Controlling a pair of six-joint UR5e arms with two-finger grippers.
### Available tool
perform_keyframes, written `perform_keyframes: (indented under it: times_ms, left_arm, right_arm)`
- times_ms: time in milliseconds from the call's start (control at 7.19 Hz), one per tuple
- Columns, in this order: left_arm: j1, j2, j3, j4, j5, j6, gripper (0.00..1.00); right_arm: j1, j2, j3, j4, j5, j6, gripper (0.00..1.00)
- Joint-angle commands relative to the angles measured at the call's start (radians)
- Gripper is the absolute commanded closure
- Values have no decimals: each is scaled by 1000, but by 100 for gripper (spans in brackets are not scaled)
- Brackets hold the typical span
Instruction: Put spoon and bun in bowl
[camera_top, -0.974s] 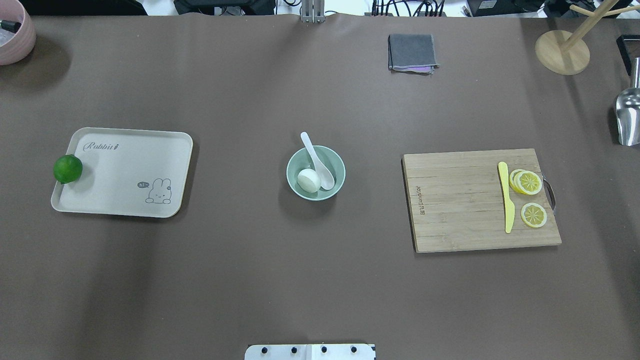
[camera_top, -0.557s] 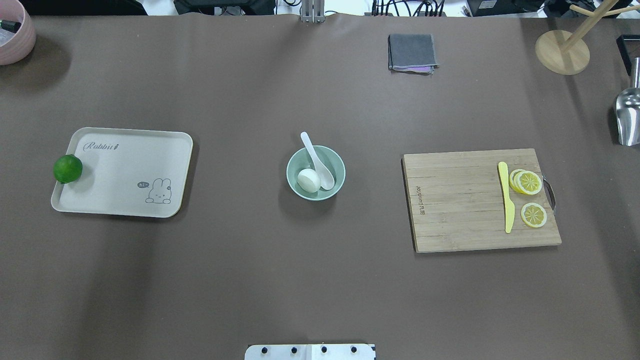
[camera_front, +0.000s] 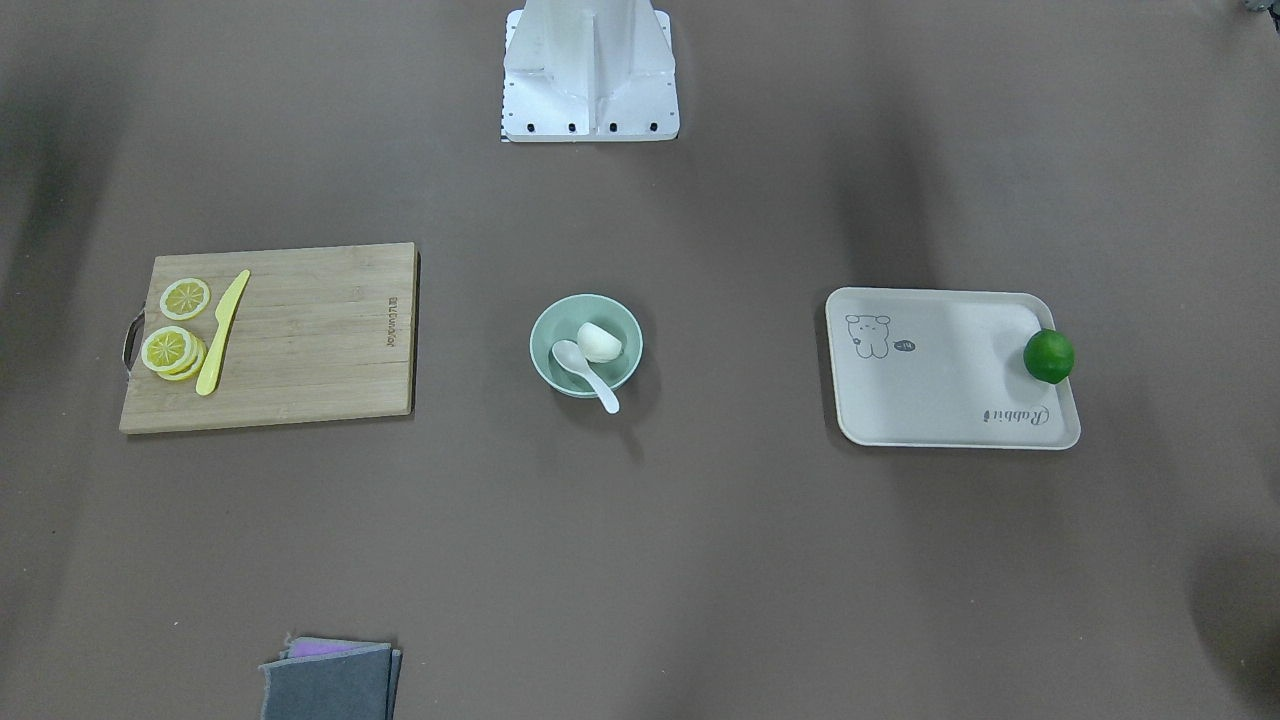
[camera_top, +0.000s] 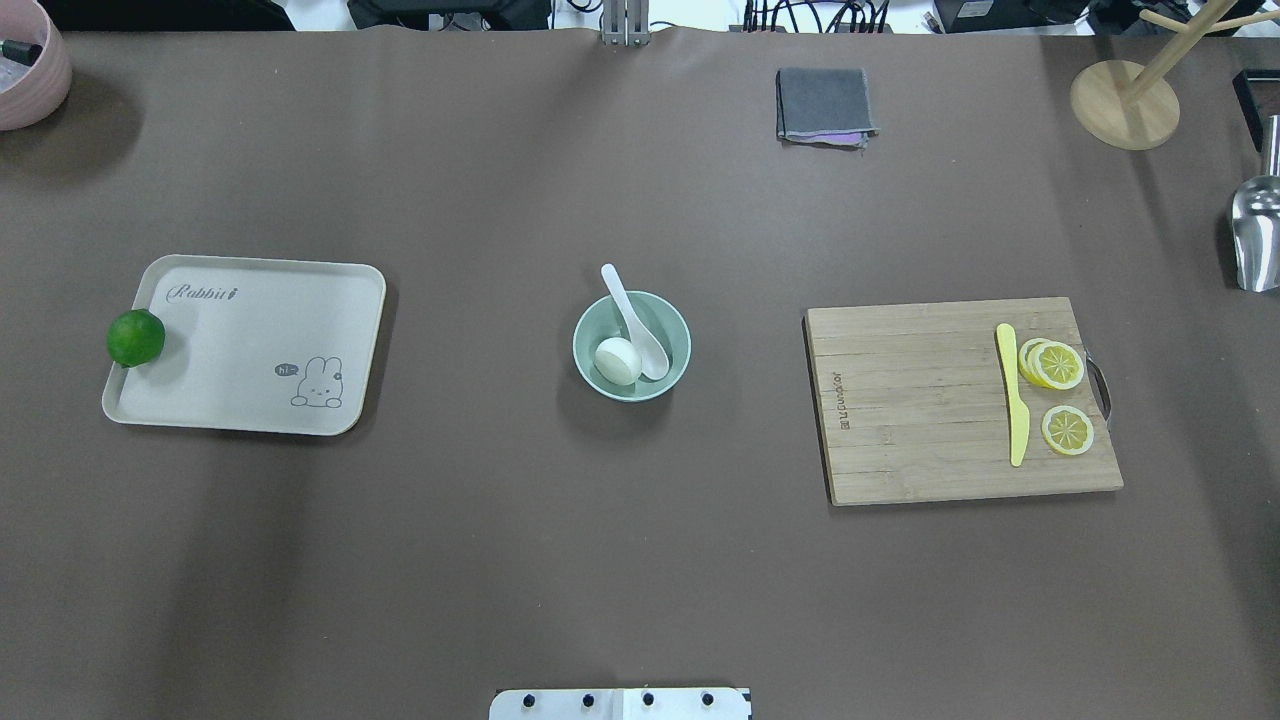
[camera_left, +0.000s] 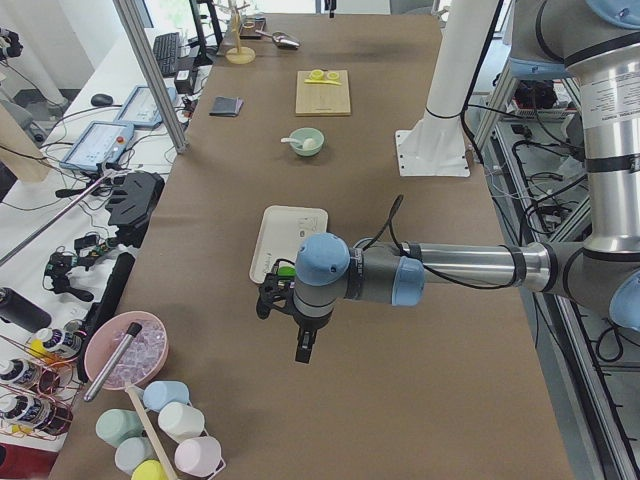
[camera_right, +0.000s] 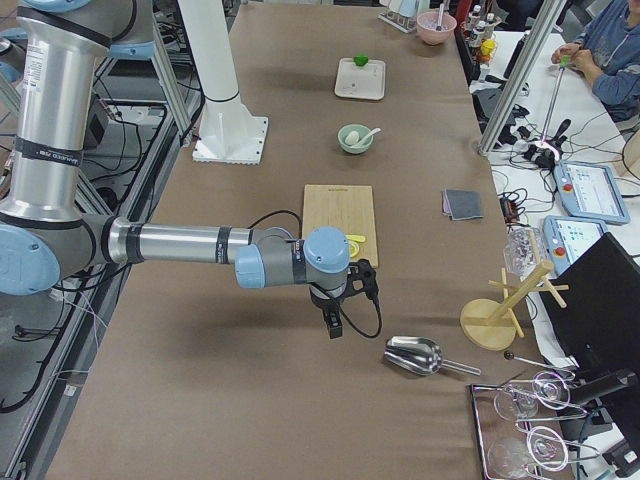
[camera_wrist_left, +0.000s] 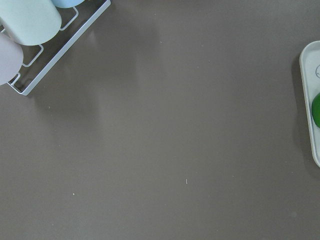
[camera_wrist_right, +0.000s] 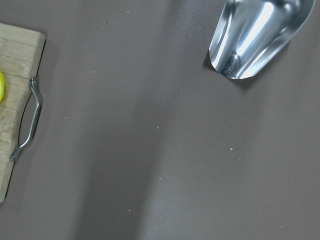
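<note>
The mint-green bowl (camera_top: 583, 325) stands at the table's middle, also in the front view (camera_front: 545, 330). The white bun (camera_top: 618, 361) lies inside it (camera_front: 600, 342). The white spoon (camera_top: 630, 315) has its scoop in the bowl and its handle leaning over the far rim (camera_front: 590, 378). My left gripper (camera_left: 300, 350) hangs over bare table beyond the tray, far from the bowl. My right gripper (camera_right: 333, 325) hangs between the cutting board and the metal scoop. Both show only in the side views, so I cannot tell whether they are open or shut.
A cream tray (camera_top: 250, 345) with a green lime (camera_top: 135, 338) lies left of the bowl. A cutting board (camera_top: 920, 400) with a yellow knife (camera_top: 1012, 395) and lemon slices (camera_top: 1055, 365) lies to its right. A grey cloth (camera_top: 823, 105), metal scoop (camera_top: 1255, 235) and wooden stand (camera_top: 1125, 105) sit further back.
</note>
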Motion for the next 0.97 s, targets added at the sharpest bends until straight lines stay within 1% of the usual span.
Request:
perform_keyframes:
  times_ms: [0,835]
  left_arm:
    - [1,0,6,2,2,0,1]
    - [-1,2,45,-5,-1,-9,1]
  right_arm:
    - [0,3,-1,0,2,3,0]
    - [0,0,-3,0,-4,0,0]
